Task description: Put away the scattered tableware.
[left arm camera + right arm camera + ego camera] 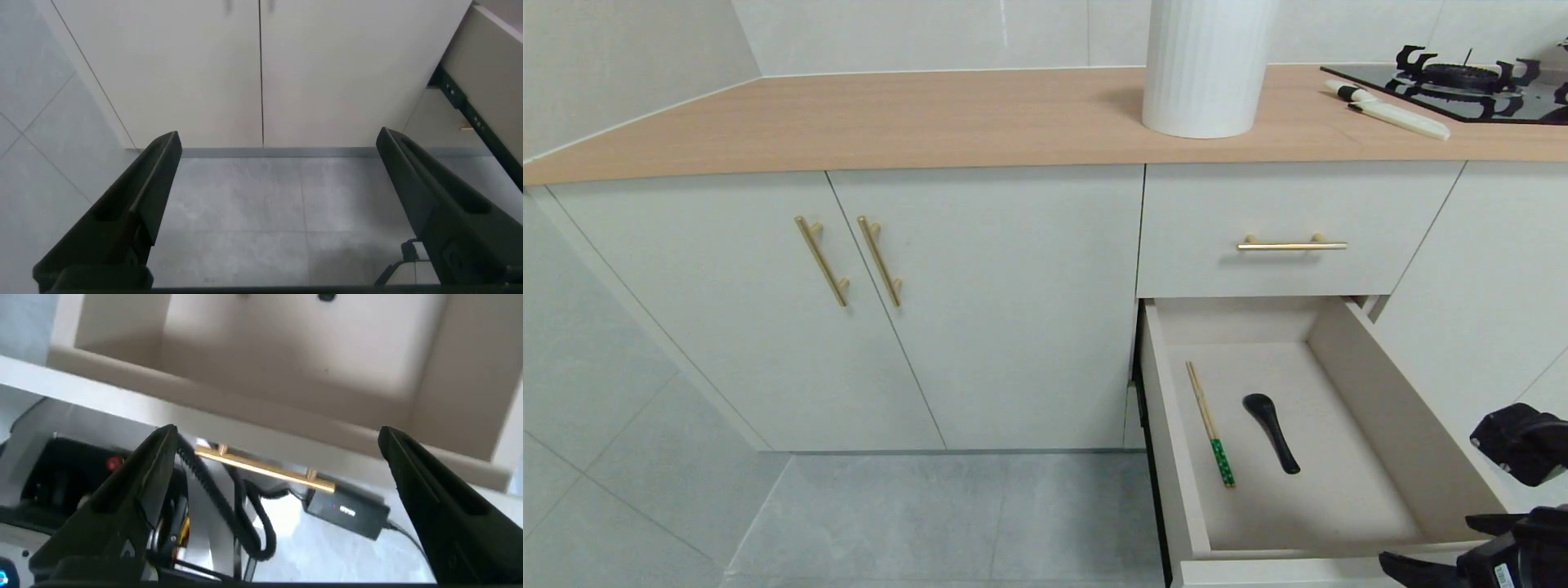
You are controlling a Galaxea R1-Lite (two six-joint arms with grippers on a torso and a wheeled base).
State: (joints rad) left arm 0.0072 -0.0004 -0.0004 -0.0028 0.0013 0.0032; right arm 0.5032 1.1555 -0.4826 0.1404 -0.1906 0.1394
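- Left gripper (278, 137): fingers spread wide, nothing between them. It hangs low over the grey floor tiles (270, 212).
- Cabinet doors (996, 302): closed, straight ahead of the left gripper, across the floor from it. Their two gold handles (880, 260) sit side by side near the shared seam.
- Counter (931, 114): wooden top, above the doors and well above both grippers.
- White ribbed container (1205, 65): upright on the counter, far beyond and above the right gripper.
- Closed upper drawer (1217, 212): directly above the open one.
- Open drawer (1405, 416): pulled out toward the right gripper. Its side also shows off to the left gripper's right.
- Chopsticks (1210, 425): a pair with green ends, lying on the drawer floor along the left wall. They are beyond the right gripper and to its left.
- Spoon (1272, 431): black, lying flat on the drawer floor just right of the chopsticks, not touching them.
- Knife (1392, 110): pale, lying on the counter beside the stove (1462, 82).
- Right gripper (278, 433): fingers spread wide, holding nothing. It sits at the front of the open drawer, near its right corner.
- Drawer handle (265, 468): gold bar, seen in the gap between the right gripper's fingers, farther off than their tips; I cannot tell whether it touches one finger.
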